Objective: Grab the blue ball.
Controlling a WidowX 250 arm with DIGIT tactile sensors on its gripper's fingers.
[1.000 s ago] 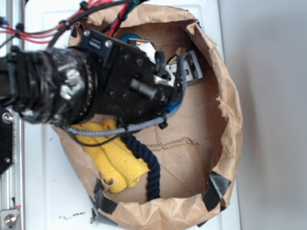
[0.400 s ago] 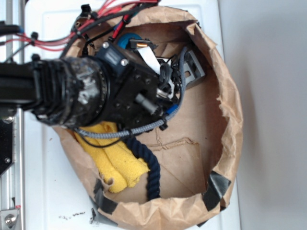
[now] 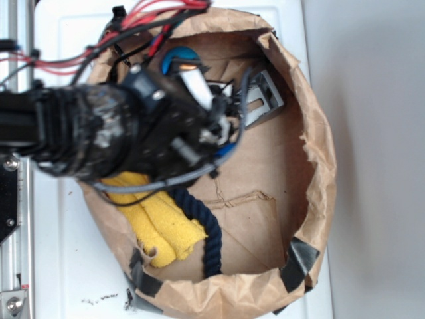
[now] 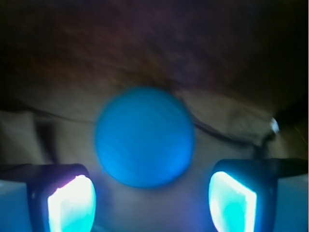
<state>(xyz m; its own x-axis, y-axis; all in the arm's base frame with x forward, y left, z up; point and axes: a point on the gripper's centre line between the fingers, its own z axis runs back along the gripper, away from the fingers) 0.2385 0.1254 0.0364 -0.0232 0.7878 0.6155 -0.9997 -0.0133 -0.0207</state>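
bag: we see a brown paper bag (image 3: 312, 139) lying open on the white bench (image 3: 73, 279); everything sits inside it.
cloth: a yellow cloth (image 3: 163, 226) lies by the bag's near-left wall.
rope: a dark navy rope (image 3: 211, 236) runs beside the cloth.
bracket: a grey metal bracket (image 3: 265, 96) sits near the bag's far wall.
ball: the blue ball (image 4: 145, 137) rests at the bag's far-left edge, just beyond the fingertips (image 4: 72, 203).
hand: our hand (image 4: 152, 203) is spread wide, empty, its gap broader than the ball.
handling: we judge the ball light, matte and prone to roll; we would close across its widest middle, squarely centred.
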